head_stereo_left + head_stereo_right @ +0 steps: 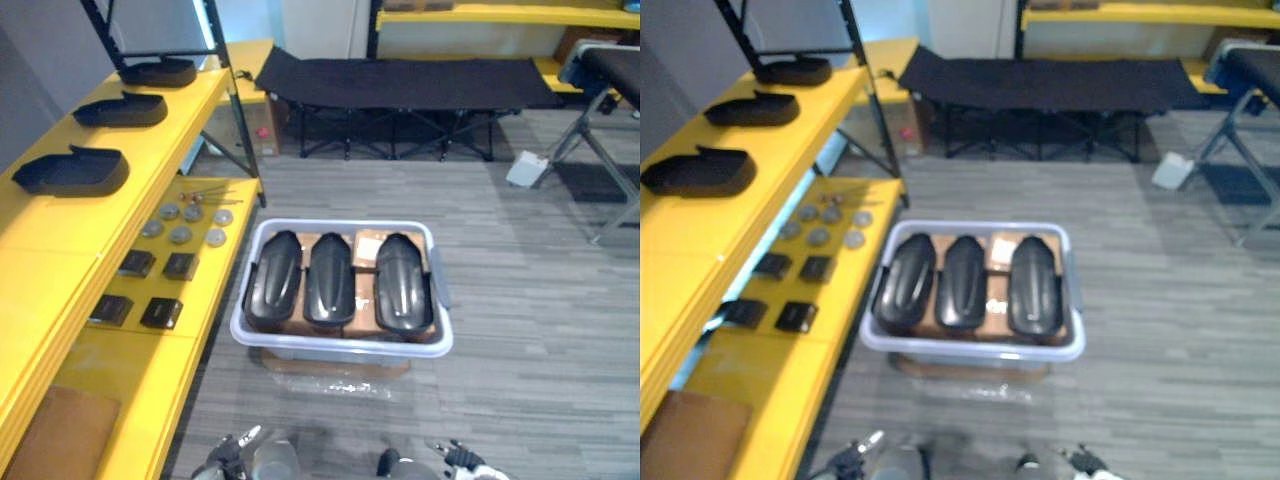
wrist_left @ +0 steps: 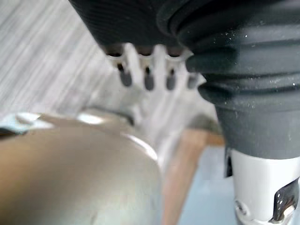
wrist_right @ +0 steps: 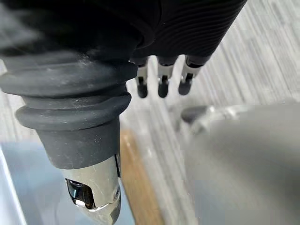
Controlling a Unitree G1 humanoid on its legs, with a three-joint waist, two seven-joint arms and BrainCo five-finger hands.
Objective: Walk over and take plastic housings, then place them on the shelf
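Straight ahead on the floor, a grey tub (image 1: 340, 349), with three black housings (image 1: 330, 280) laid side by side inside it on cardboard (image 1: 370, 245), domed backs up, long way pointing off from the robot. Likely packed that way for lifting out one at a time without snagging a neighbour.

Left of the tub, a yellow shelf (image 1: 60, 230). On its upper board, three more shelved housings (image 1: 72, 172) set in a row, well apart from one another, running off beyond the tub's far end. Bare yellow board on the near side of that row, judged the natural spot for the next piece. On the lower board, just beside the tub, small grey discs (image 1: 180, 234) and black square pads (image 1: 160, 313), so little free room there.

Beyond the tub, a black folding cot (image 1: 400, 80), no part of the job.

On the near side of the tub, low down, left hand (image 2: 136, 28) and right hand (image 3: 187, 28) hanging apart, fingers (image 2: 148, 79) of each loose and straight, grasping nothing. Sensible for walking, with the tub's load not yet within reach.

Step in hand, by judgement: the approach to the tub, no pickup begun. Next call: stand square to the tub, reach down, take one housing by its long edges.
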